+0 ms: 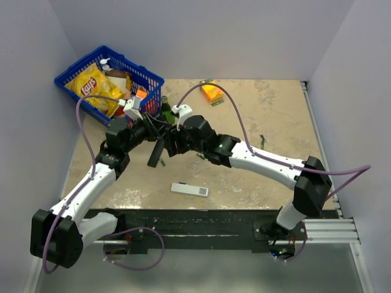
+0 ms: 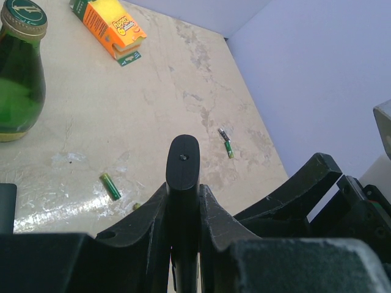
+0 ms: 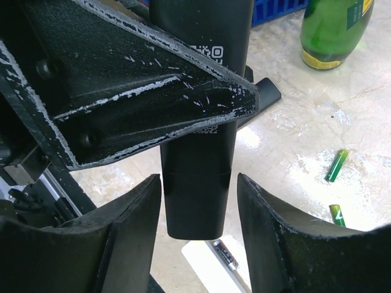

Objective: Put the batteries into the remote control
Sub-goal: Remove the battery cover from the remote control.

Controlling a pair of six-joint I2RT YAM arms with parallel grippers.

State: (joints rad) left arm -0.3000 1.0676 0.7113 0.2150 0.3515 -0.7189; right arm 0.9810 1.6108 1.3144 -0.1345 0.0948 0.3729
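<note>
**A:** What is the left gripper (image 2: 182, 196) doing?

**B:** It is clenching the remote control (image 2: 182, 160). Both fingers are pressing on the sides of the slim black bar, and its rounded end is poking out past the fingertips.

**A:** And the right gripper (image 3: 197, 186)?

**B:** It is standing spread and grasping nothing. One finger is sitting on each side of the remote's lower end, with a thin gap showing on both sides.

**A:** Where is the remote hanging?

**B:** It is tilting in the air over the middle of the table (image 1: 269, 177), where the two arms are meeting.

**A:** The batteries (image 3: 336, 165)?

**B:** They are lying loose and scattered on the mottled beige tabletop, apart from the remote.

**A:** What else is sitting around?

**B:** A green bottle (image 2: 21, 79) is standing upright and an orange box (image 2: 110, 27) is lying farther back. A white remote (image 1: 189, 190) is lying flat nearer the arm bases. A blue basket (image 1: 139, 66) is sitting at the far left corner, holding a yellow chip bag (image 1: 95, 85). Plain pale walls (image 1: 201, 36) are closing in the table.
</note>
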